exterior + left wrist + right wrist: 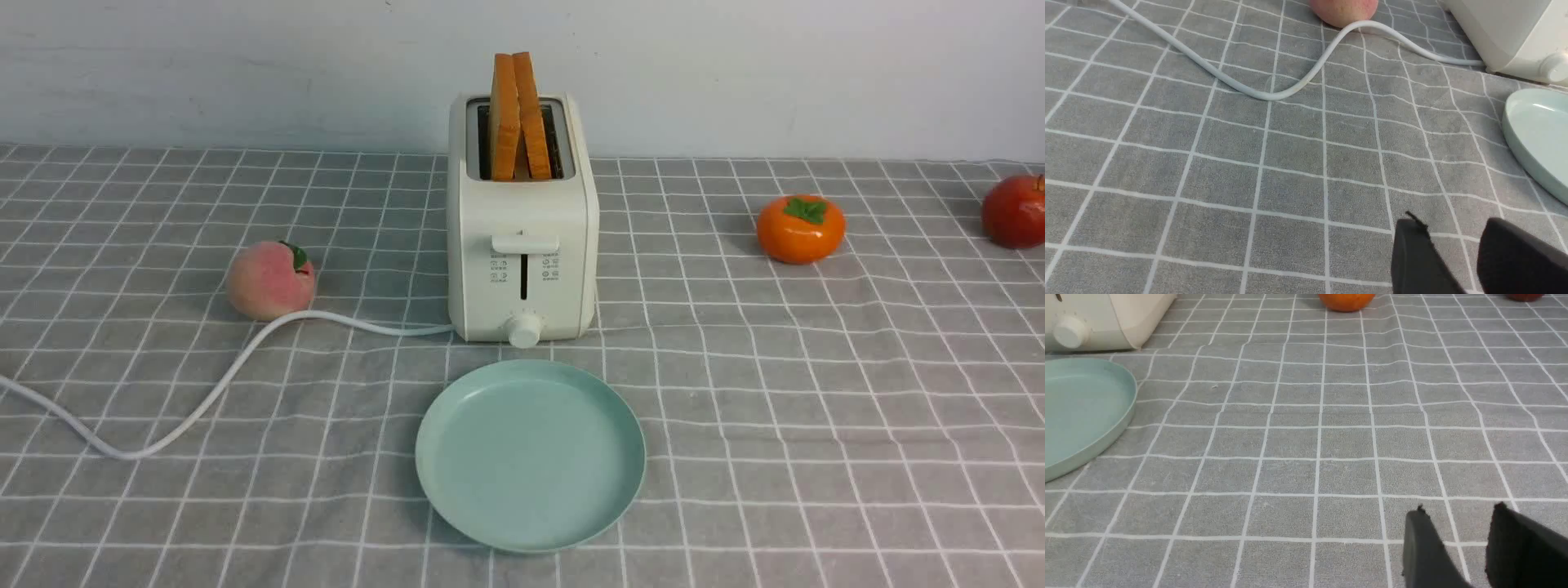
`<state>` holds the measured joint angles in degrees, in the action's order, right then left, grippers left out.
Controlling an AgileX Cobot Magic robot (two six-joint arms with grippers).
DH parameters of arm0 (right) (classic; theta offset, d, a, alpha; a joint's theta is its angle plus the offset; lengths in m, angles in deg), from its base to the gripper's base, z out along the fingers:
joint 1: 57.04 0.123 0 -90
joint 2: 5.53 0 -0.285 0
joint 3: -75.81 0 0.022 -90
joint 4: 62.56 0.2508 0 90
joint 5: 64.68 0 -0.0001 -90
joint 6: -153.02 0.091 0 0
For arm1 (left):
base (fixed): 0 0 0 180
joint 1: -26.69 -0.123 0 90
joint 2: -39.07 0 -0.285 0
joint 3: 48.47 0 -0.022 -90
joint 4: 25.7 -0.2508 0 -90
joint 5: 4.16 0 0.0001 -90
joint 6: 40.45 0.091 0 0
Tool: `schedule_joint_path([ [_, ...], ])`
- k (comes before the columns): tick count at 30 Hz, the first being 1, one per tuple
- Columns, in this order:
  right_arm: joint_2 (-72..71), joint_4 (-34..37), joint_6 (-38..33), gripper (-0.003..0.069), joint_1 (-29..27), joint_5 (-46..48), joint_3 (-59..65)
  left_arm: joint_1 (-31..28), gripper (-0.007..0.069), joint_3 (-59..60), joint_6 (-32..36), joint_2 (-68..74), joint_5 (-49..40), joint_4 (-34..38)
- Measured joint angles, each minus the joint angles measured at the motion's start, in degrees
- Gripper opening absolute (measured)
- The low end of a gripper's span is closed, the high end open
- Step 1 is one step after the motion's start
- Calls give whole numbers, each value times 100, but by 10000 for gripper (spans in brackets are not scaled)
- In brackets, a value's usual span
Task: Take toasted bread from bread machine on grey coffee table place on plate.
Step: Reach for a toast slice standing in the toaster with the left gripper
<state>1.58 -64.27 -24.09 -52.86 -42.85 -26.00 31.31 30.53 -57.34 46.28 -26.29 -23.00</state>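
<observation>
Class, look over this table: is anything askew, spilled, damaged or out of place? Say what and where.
Nothing is spilled or damaged. The two slices of toasted bread lean together at their tops in the bread machine, and its white cord snakes loosely across the table past the peach.

Light: bright, even, soft.
Shadows: faint, left of the peach (269,280) (light from the right).
Glare: small streak on the plate (1531,139).

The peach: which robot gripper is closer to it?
Left. The left gripper is on the same side of the plate as the peach; the right gripper is across the plate, toward the orange fruit.
</observation>
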Motion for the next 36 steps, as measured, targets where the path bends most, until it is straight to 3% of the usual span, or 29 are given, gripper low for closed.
schedule_joint_path([
  [12, 0, -5, 0, 240, 0, 0, 0, 0, 237, 0, 5, 0, 0, -38],
  [16, 0, -5, 0, 240, 0, 0, 0, 0, 237, 0, -134, 0, 373, 60],
  [21, 0, 490, 130, 240, 0, -513, 43, 0, 237, 0, -700, 0, 1448, 897],
  [26, 0, 1517, 747, 240, 0, -1736, 47, 0, 234, 0, -905, 0, 2586, 1752],
  [28, 0, 1634, 811, 240, 0, -1932, 47, 0, 219, 0, -982, 0, 2892, 1998],
  [30, 0, 1744, 858, 240, 0, -2263, 47, 0, 139, 0, -1134, 0, 3378, 2383],
  [31, 0, 1773, 862, 240, 0, -2361, 47, 0, 62, 0, -1218, 0, 3599, 2481],
  [32, 0, 1773, 862, 240, 0, -2361, 47, 0, 62, 0, -1231, 0, 3624, 2489],
  [33, 0, 1829, 862, 240, 0, -2555, 47, 0, -7, -79, -1282, 0, 3680, 2516],
  [36, 0, 1941, 1008, 237, 6, -2697, -90, 0, -14, -507, -1286, 0, 3588, 2383],
])
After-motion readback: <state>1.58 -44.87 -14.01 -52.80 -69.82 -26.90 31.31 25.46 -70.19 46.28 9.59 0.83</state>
